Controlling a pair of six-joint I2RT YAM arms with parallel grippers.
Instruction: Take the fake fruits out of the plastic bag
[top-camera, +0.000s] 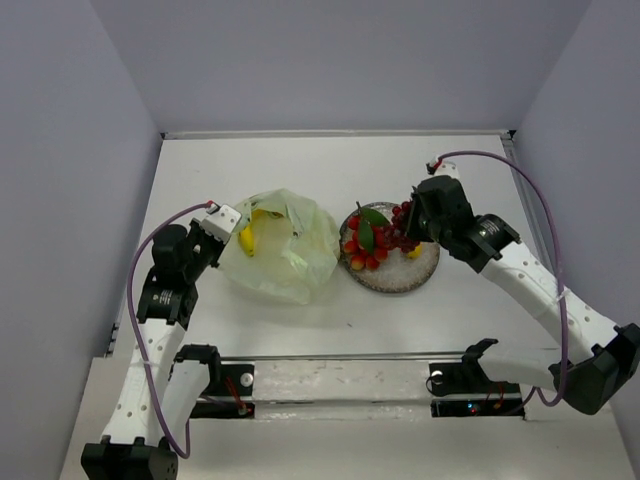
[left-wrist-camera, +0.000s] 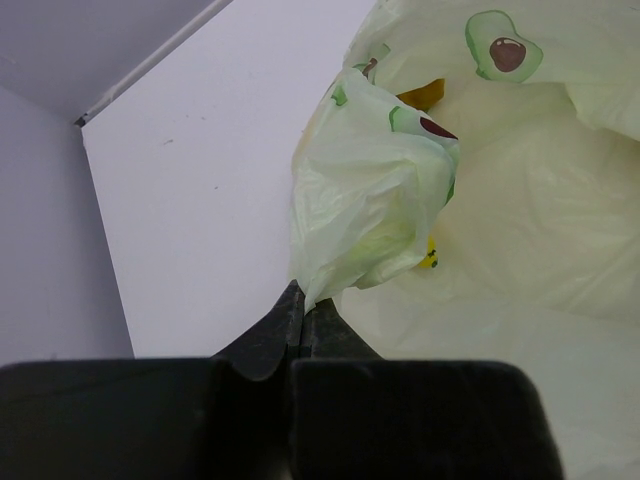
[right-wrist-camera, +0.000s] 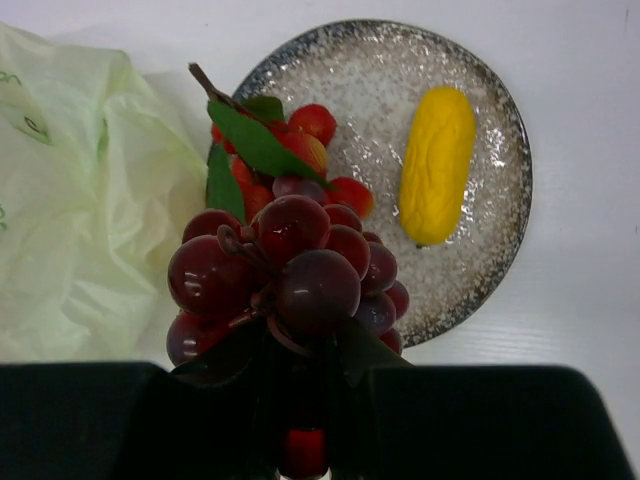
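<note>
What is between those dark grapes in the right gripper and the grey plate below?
Nothing visible blocks them. The grape bunch in the right gripper hangs over the plate; red fruits lie on one side, a yellow piece on the other, bare plate between.

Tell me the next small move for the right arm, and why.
Probably lower the grape bunch onto the plate and open the right gripper: it grips the bunch just over the plate, beside the red fruits. The left gripper pinches the plastic bag, with a yellow fruit inside.
</note>
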